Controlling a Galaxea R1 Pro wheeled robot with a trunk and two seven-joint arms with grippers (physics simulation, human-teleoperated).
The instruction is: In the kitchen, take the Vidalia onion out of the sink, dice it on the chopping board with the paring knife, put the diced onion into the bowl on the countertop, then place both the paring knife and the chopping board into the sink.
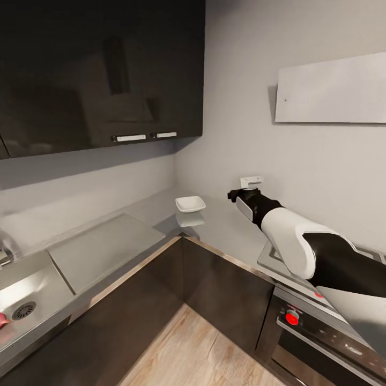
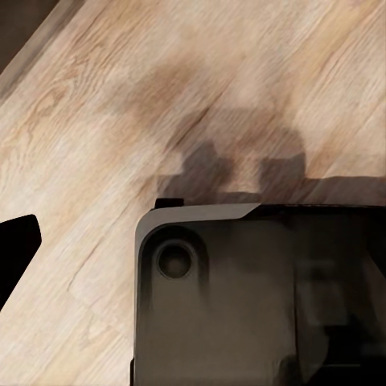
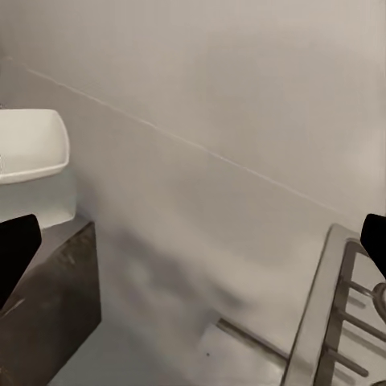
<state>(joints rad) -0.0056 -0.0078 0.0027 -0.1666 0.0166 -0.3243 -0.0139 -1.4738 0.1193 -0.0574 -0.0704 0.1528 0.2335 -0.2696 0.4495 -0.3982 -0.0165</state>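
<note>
The grey L-shaped desk (image 1: 134, 214) wraps an inner corner of the kitchen under dark wall cabinets (image 1: 102, 75). The white square bowl (image 1: 190, 203) sits on the desk close to that inner corner, near the back wall, with its reflection showing just below it on the glossy top; the right wrist view shows the same bowl (image 3: 28, 145) lying empty near the desk's front edge where the dark cabinet front begins. At the far left end of the desk the steel sink (image 1: 32, 284) is sunk into the top, its round drain (image 1: 23, 310) visible, and a small pinkish-red sliver of the Vidalia onion (image 1: 2, 320) lies in the basin just beside the drain, cut off by the picture's edge. A flat grey draining panel (image 1: 102, 249) lies between sink and corner. The right arm reaches out over the right-hand run of the desk, above the hob (image 1: 279, 257), with the right pincer (image 1: 242, 194) held well apart from the bowl; in its wrist view the two dark fingertips (image 3: 16, 249) stand wide apart with nothing between them. The left wrist view looks down on the wooden floor (image 2: 121, 121) and the robot's dark base (image 2: 257, 297); one dark fingertip (image 2: 14, 245) of the left pincer shows at the edge, and I cannot tell how far it is open.
</note>
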